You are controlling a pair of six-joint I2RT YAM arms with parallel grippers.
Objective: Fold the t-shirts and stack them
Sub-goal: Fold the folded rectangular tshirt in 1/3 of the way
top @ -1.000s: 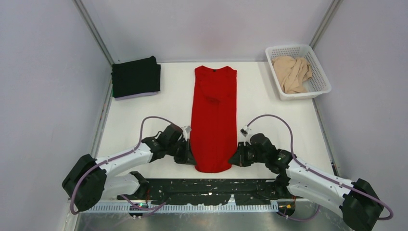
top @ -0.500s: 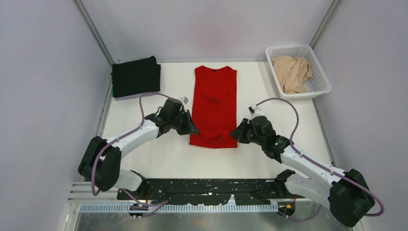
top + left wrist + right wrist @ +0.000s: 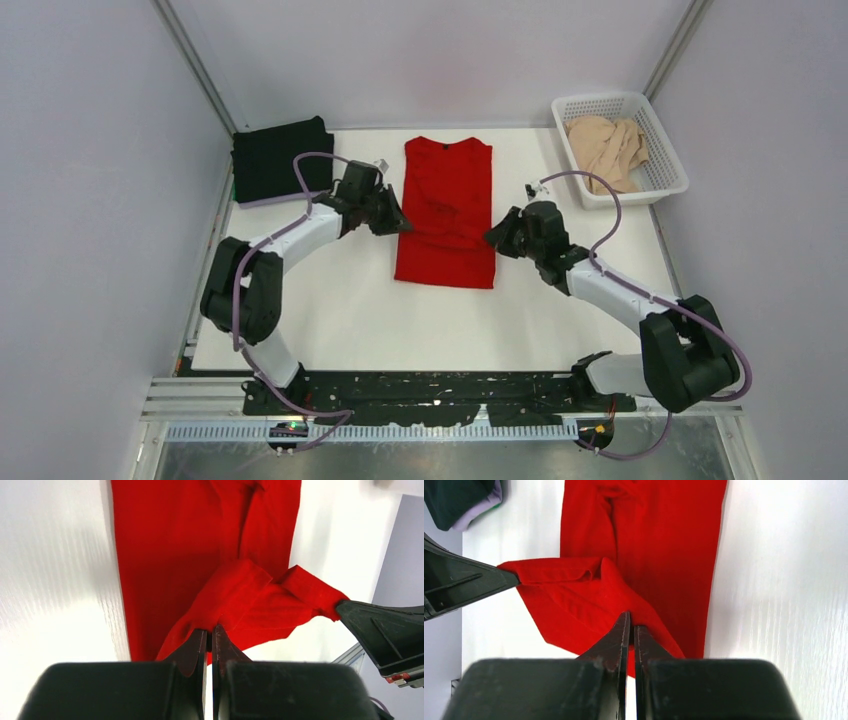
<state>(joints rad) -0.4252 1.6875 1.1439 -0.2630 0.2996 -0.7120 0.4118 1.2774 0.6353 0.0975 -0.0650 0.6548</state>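
Note:
The red t-shirt (image 3: 445, 190) lies lengthwise mid-table, its near hem lifted and carried back over itself. My left gripper (image 3: 400, 222) is shut on the hem's left corner (image 3: 200, 625). My right gripper (image 3: 490, 238) is shut on the right corner (image 3: 634, 615). The lifted hem hangs between them above the shirt's middle. A folded black t-shirt (image 3: 283, 158) lies at the back left on a pale lavender one (image 3: 290, 198), whose edge shows beneath it. The beige t-shirt (image 3: 607, 148) lies crumpled in the basket.
The white lattice basket (image 3: 665, 175) stands at the back right corner. Grey walls close in the table on the left, the back and the right. Black arm bases and a metal rail run along the near edge.
Both grippers have moved away from the near edge toward the back, carrying the red shirt's hem with them. The shirt now lies folded back on itself and looks shorter.

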